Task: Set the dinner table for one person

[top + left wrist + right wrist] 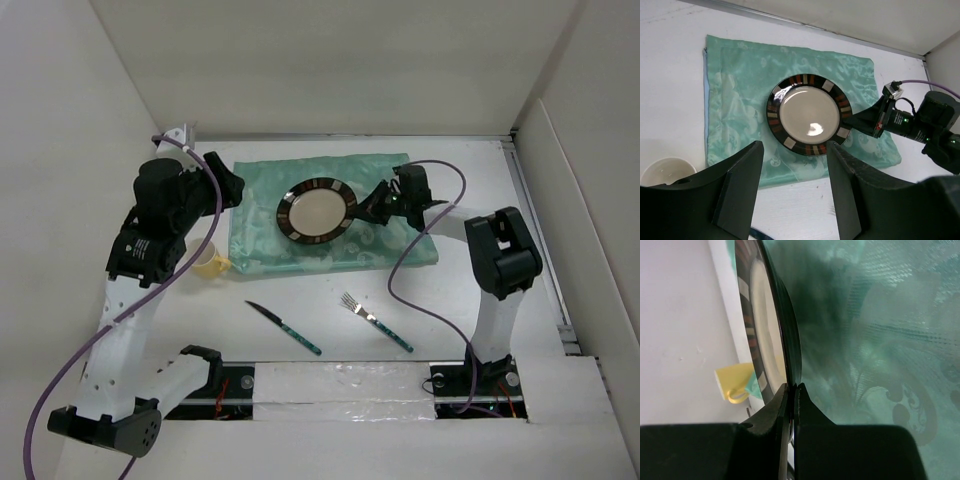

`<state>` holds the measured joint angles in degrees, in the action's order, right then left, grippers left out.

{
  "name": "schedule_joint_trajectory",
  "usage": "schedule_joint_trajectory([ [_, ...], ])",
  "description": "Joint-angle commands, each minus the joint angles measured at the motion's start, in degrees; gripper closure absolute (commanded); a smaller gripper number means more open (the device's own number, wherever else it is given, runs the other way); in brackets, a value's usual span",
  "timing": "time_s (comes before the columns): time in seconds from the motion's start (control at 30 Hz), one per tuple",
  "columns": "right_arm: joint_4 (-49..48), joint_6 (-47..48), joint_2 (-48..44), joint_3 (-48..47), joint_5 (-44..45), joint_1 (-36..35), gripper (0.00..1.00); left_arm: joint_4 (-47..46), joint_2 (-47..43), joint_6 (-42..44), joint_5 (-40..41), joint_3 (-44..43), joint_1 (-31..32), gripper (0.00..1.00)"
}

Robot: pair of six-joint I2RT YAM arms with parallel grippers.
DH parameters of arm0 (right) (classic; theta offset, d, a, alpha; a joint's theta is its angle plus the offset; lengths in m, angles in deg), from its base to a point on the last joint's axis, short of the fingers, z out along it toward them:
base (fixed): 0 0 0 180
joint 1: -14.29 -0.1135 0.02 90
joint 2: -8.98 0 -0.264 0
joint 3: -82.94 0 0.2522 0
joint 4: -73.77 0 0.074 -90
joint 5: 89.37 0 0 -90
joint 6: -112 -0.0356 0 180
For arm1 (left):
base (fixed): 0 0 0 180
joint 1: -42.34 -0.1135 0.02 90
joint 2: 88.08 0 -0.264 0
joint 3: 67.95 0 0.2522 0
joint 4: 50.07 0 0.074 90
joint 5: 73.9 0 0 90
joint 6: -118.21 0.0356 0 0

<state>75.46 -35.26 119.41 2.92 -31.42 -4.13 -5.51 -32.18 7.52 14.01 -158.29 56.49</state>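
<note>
A round plate (317,210) with a dark patterned rim and cream centre lies over the mint-green cloth (380,245) on the white dinner table (320,300). My right gripper (362,209) is shut on the plate's right rim; in the right wrist view the rim (790,340) runs edge-on between the jaws. My left gripper (232,188) is open and empty, hovering above the cloth's left edge. In the left wrist view the plate (808,113) sits beyond my open fingers (742,187). A knife (285,327) and a fork (376,321) lie on the table in front of the cloth.
A yellow cup (211,263) stands by the cloth's near-left corner, under my left arm; it also shows in the left wrist view (666,171) and the right wrist view (735,381). White walls border the table on the left, back and right.
</note>
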Motion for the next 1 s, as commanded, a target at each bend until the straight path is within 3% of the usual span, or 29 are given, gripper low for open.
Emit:
schedule_joint_trajectory([
  [0.0, -8.67, -2.16, -0.57, -1.25, -1.71, -0.66, 1.0, -1.63, -0.88, -0.23, 0.42, 0.9, 0.17, 0.5],
  [0.03, -8.23, -2.16, -0.48, -0.81, -1.09, -0.66, 1.0, -1.8, -1.05, -0.23, 0.42, 1.16, 0.17, 0.5],
  [0.1, -5.52, -0.42, -0.31, -0.28, 0.66, -1.18, 0.9, -1.71, -1.23, -0.14, 0.51, 1.52, 0.17, 0.5],
  [0.13, -4.28, 0.12, -0.31, -0.27, 1.46, -1.19, 0.83, -1.63, -1.23, -0.23, 0.77, 1.69, 0.17, 0.5],
  [0.17, -2.88, 1.08, -0.22, -0.19, 1.99, -1.19, 0.7, -1.54, -1.32, -0.23, 0.86, 1.87, 0.17, 0.5],
  [0.3, 7.11, 6.69, -2.05, -1.06, 5.66, -1.71, 0.42, -1.28, -1.76, -0.06, 1.56, 1.43, 0.17, 0.5],
  [0.47, 20.3, 11.1, -5.22, -3.78, 12.79, -2.76, 0.35, 0.21, -1.06, 0.47, 5.07, -2.16, 0.17, 0.56],
  [0.57, 26.73, 14.62, -8.73, -5.63, 20.0, -2.77, 0.34, 1.27, 0.17, 1.17, 6.74, -7.0, 0.17, 0.77],
  [0.6, 27.54, 16.02, -9.96, -5.64, 22.36, -2.77, 0.34, 1.71, 0.96, 1.09, 7.62, -9.62, 0.17, 0.89],
  [0.63, 28.41, 16.64, -11.02, -5.64, 23.52, -2.77, 0.35, 2.23, 1.31, 1.09, 8.06, -11.04, 0.17, 0.95],
  [0.7, 29.91, 18.31, -15.84, -4.85, 26.76, -3.46, 0.53, 2.94, 2.45, 0.91, 9.11, -14.8, 0.17, 1.0],
  [0.73, 29.92, 19.19, -17.6, -4.41, 27.13, -4.08, 0.64, 3.46, 2.72, 0.83, 9.29, -15.96, 0.17, 1.0],
  [0.77, 28.7, 19.89, -20.93, -3.36, 27.04, -4.61, 0.89, 3.64, 2.98, 0.74, 9.38, -16.84, 0.17, 1.0],
  [0.8, 27.21, 22.16, -22.35, -2.65, 24.09, -5.4, 0.99, 3.82, 3.16, 0.48, 9.47, -17.98, 0.17, 1.0],
  [0.87, 21.52, 24.37, -24.82, -1.07, 20.03, -9.43, 1.0, 4.0, 3.17, 0.21, 9.56, -18.35, 0.17, 1.0],
  [0.97, 20.68, 28.5, -23.87, -3.16, 16.76, -17.93, 1.0, 3.3, 2.9, -0.67, 9.12, -17.12, 0.17, 1.0],
])
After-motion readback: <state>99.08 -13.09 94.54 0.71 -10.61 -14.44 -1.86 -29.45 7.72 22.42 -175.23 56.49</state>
